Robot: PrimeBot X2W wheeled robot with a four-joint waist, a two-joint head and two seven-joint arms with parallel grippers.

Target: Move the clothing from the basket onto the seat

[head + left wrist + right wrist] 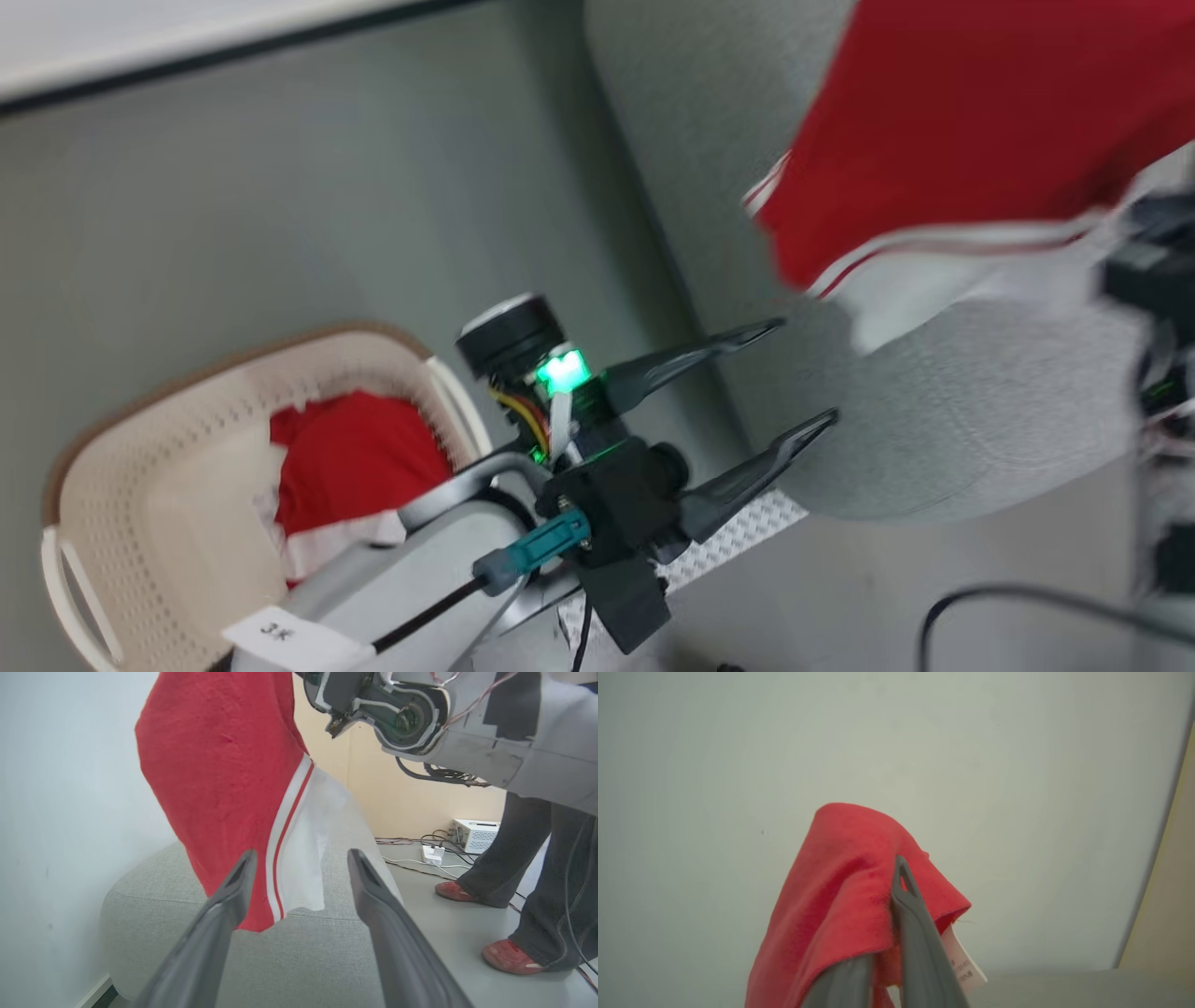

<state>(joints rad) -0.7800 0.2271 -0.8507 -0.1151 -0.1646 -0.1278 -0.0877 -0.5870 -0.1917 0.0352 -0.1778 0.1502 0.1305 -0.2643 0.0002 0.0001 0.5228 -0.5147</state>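
Two garments: the held garment (934, 121) dangles over the seat (952, 439), pinched in my right gripper (896, 877); the second garment (355, 457) lies in the basket (121, 504). My left gripper (807, 371) stands spread, empty. Cloth looks light and limp; I judge a bunched fold grips best.

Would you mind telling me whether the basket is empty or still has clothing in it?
Not empty: in the head view a red and white garment lies inside the basket.

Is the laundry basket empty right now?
No, red clothing lies inside the basket.
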